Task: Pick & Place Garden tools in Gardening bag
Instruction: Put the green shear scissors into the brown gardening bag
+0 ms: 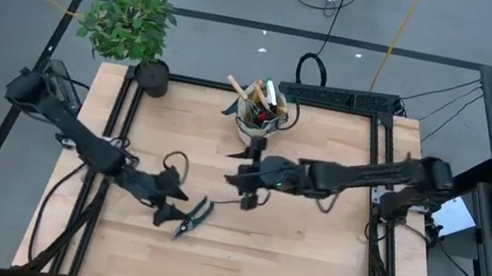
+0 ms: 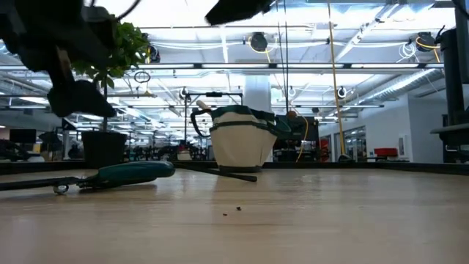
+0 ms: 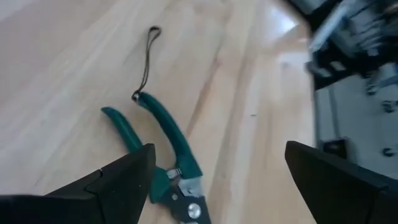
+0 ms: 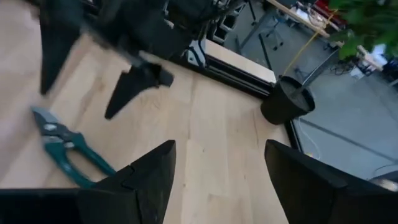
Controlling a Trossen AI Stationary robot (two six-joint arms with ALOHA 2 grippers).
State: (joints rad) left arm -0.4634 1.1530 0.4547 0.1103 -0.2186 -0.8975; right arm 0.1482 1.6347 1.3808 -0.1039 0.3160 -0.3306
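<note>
Left gripper – fingers spread wide, empty, over green-handled shears | right gripper – partly open, empty | low view: gardening bag beyond shears.

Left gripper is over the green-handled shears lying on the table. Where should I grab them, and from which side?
Grip the pruning shears near the pivot, where the green handles converge, descending from above. They lie flat, handles splayed, so fingers can straddle that narrow part. The left gripper is open, already over that end.

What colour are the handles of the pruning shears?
Green, seen best in the left wrist view: pruning shears.
</note>
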